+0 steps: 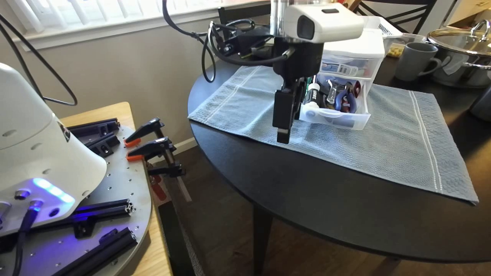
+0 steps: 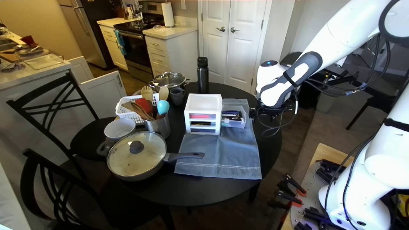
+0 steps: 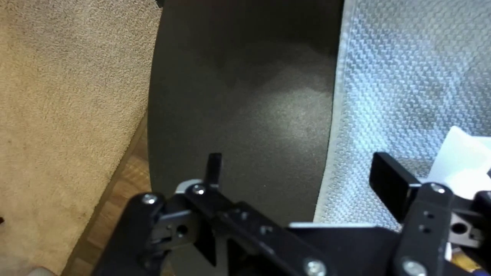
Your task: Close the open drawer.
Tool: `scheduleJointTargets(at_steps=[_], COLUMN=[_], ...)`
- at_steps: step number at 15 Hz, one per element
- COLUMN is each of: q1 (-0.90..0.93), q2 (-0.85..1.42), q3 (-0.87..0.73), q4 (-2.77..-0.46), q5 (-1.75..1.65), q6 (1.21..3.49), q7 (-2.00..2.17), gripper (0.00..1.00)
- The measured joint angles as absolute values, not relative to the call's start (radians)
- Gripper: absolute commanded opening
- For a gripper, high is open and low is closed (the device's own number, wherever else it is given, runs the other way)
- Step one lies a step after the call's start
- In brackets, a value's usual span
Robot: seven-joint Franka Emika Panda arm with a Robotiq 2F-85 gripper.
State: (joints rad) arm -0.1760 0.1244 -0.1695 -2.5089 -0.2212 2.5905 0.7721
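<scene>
Your gripper sits closest in the wrist view, its fingers spread wide with nothing held between them. Beneath it you have the round black table: one finger shows against bare tabletop toward the outer edge, the other against the grey-blue towel, just beside the pale front of the open drawer. In both exterior views that drawer, loaded with tools, juts from the small white cabinet toward the table edge on the side of your arm.

The push turns on direction. Seen from your gripper, the drawer lies inward, away from that edge, and its line of travel runs from the edge toward the cabinet. Your towel-side finger is the nearer one; whether it touches the drawer front, you cannot tell from these views.

You probably want a level push inward along that line, with the gripper low enough to meet the front panel rather than pass over the tools. Bringing the fingers together and centring on the front should help; pushing at one end could skew the drawer, and the cabinet might slide with the towel beneath it.
</scene>
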Motion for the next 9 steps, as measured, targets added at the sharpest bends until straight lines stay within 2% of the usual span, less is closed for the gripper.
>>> scheduleJointTargets(at_steps=[9], q1=[-0.135], q2=[0.273], q3=[-0.213], q4=[-2.43], q5=[-0.154], q6=[2.669], q7=[0.772], gripper=[0.09])
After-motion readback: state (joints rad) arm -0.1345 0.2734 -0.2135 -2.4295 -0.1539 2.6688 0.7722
